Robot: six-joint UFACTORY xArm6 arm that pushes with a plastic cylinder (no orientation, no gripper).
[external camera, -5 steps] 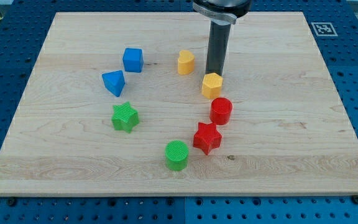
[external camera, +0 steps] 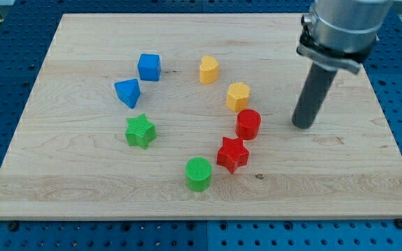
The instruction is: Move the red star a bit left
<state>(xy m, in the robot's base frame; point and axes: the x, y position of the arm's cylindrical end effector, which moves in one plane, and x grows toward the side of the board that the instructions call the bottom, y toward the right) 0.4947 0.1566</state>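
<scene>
Camera view shows the bench, a pale wooden board, with eight small blocks spread in a loose ring. The red star lies low in the ring, toward the view's bottom, with the red cylinder just above it and the green cylinder just beside it at lower left; whether it touches either one I cannot tell.

My tip rests on bare wood at the view's right, well apart from the star and level with the red cylinder. The end effector is a plain rod with nothing to open or close, and it holds nothing.

The star looks like a small, light, stiff plastic piece that should slide easily on the smooth wood. Its points make it likely to spin if pushed off-centre, so contact belongs on its right side, in line with its middle. The green cylinder sits close on the left, so a short push seems wise.

Farther round the ring are a yellow hexagon block, a second yellow block, a blue cube, a blue wedge-like block and a green star.
</scene>
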